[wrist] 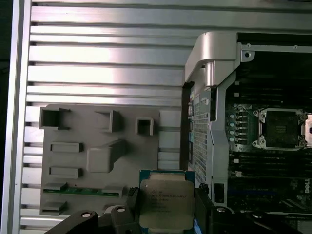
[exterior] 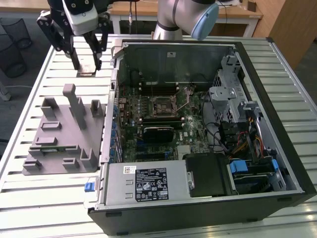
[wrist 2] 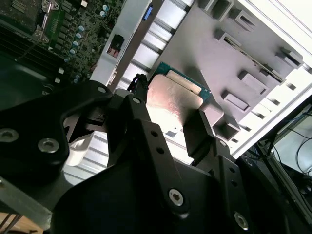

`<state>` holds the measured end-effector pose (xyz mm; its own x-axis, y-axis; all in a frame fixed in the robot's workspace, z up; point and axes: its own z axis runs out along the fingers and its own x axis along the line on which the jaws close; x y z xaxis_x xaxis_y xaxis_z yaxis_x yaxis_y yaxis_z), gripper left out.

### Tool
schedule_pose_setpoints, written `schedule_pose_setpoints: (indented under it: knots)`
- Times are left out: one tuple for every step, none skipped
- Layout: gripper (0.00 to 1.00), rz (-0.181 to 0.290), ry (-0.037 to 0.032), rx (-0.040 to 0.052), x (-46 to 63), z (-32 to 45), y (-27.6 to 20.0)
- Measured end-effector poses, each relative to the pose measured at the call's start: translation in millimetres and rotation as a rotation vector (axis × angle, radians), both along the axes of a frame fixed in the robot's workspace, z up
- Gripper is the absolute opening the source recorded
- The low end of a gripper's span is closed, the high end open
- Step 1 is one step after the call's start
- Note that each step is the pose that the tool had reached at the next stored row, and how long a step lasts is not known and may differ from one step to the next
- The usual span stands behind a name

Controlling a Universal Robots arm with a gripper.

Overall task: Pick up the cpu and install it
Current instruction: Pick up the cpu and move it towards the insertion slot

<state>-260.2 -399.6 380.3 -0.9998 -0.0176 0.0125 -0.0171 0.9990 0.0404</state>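
I am gripping the cpu (wrist: 165,202) by two opposite edges, my jaws closed snugly on it, over the slatted worktop (wrist: 97,63) near the grey fixture (wrist: 97,146) and open computer case (wrist: 212,48).

Cpu (wrist: 165,202): I see a silvery-white top with faint dark marks, edged by a thin teal-green rim.
Gripper (exterior: 88,66): black fingers, with silver screw heads in both wrist views; the body is white in the exterior view.
Computer case (exterior: 292,163): my landmark; black shell, pale grey metal inside.
Motherboard (exterior: 148,114): inside the case, dark green, speckled with small silver and black parts.
Socket (wrist: 280,127): on that board, black square in a bright metal frame.
Table (exterior: 44,198): under the case, silver-white with even ribbed stripes.
Holder block (exterior: 59,134): beside the case, plain matte grey, with one green strip.
Clip (exterior: 89,187): at a corner of the case, bright blue.
Arm (exterior: 171,20): beyond the case, silver-grey with a pale blue cap.
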Motion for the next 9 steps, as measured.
schedule_pose_setpoints:
  knots:
    - [0.54,0.0,0.0001,-0.0001,1.0,0.0,0.0]
    - [0.54,0.0,0.0,0.0,2.0,0.0,0.0]
    - [0.54,0.0,0.0,0.0001,2.9,0.0,0.0]
    - [0.54,0.0,0.0,0.0,4.0,0.0,0.0]
    - [0.54,0.0,0.0001,-0.0001,5.0,0.0,0.0]
    - [0.54,0.0,0.0001,-0.0001,5.9,0.0,0.0]
    - [0.54,0.0,0.0,0.0,7.0,0.0,0.0]
    - [0.54,0.0,0.0,0.0,8.1,0.0,0.0]
    - [0.54,0.0,0.0,0.0,9.0,0.0,0.0]
